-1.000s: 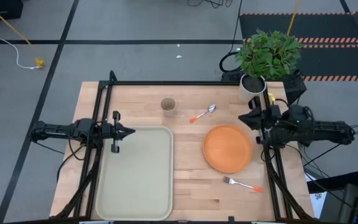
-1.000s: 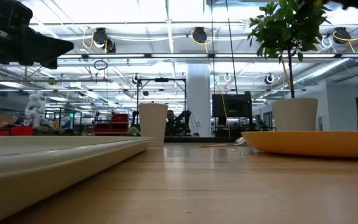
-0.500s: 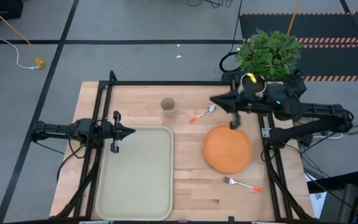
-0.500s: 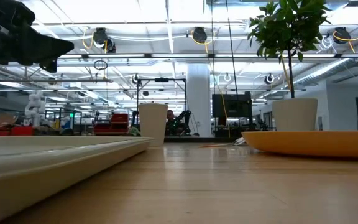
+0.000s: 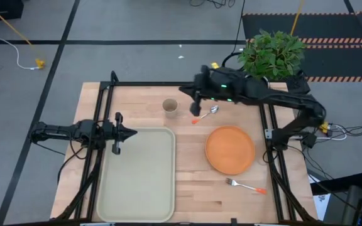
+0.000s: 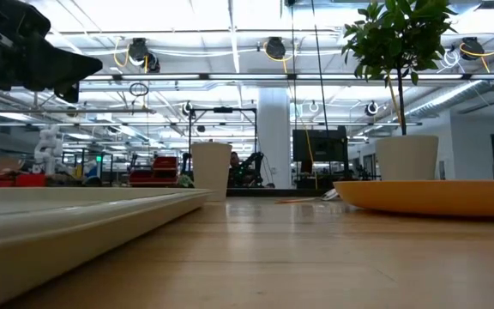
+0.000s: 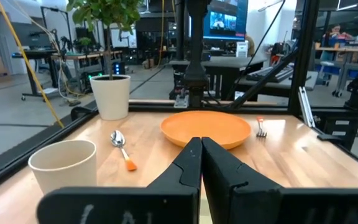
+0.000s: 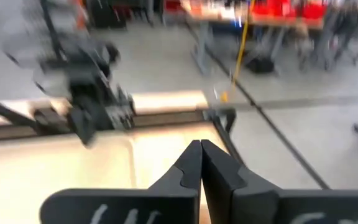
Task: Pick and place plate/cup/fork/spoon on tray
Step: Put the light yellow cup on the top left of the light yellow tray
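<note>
Fork (image 5: 245, 185) out of frame in low view, spoon visible beyond plate (image 6: 431, 196).

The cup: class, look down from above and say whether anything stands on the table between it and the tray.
Nothing visible does. The cup stands just beyond the tray's far edge, with only bare wood between them. The spoon lies off to the cup's side, toward the plate, not on that line.

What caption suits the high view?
Right claw shut above the small tan cup; pale rectangular tray bare.
</note>
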Motion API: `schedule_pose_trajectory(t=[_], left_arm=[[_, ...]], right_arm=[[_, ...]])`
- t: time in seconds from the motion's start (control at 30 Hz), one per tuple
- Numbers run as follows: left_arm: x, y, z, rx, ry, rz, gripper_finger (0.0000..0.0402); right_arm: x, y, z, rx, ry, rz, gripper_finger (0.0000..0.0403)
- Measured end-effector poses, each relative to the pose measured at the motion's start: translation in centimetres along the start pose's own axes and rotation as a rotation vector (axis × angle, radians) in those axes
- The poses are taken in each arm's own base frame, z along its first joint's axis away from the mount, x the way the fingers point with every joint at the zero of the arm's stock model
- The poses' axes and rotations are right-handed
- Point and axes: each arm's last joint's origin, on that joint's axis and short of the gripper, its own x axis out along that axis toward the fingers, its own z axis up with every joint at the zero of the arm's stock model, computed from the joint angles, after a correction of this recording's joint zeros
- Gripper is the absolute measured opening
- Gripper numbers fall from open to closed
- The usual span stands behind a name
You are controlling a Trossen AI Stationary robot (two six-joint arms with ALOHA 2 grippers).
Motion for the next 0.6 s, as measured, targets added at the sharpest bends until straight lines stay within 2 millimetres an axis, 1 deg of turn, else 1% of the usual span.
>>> schedule_pose_trajectory(t=[0.07,0.27,0.37,0.6], left_arm=[[0.0,0.0,0.0,-0.012,0.004,0.0,0.0015],[0.2,0.0,-0.3,-0.02,0.031,0.0,0.0015],[0.3,0.0,-0.4,-0.028,0.048,0.001,0.0015],[0.6,0.0,-0.8,-0.045,0.093,0.036,0.0015]], right_arm=[[2.0,-0.3,-0.9,-0.008,0.075,-0.009,0.0],[6.6,-0.9,-4.1,-0.075,0.271,-0.011,0.0],[8.3,-0.9,-5.4,-0.087,0.347,0.0,0.0],[11.0,-0.5,-6.4,-0.122,0.437,0.066,0.0]])
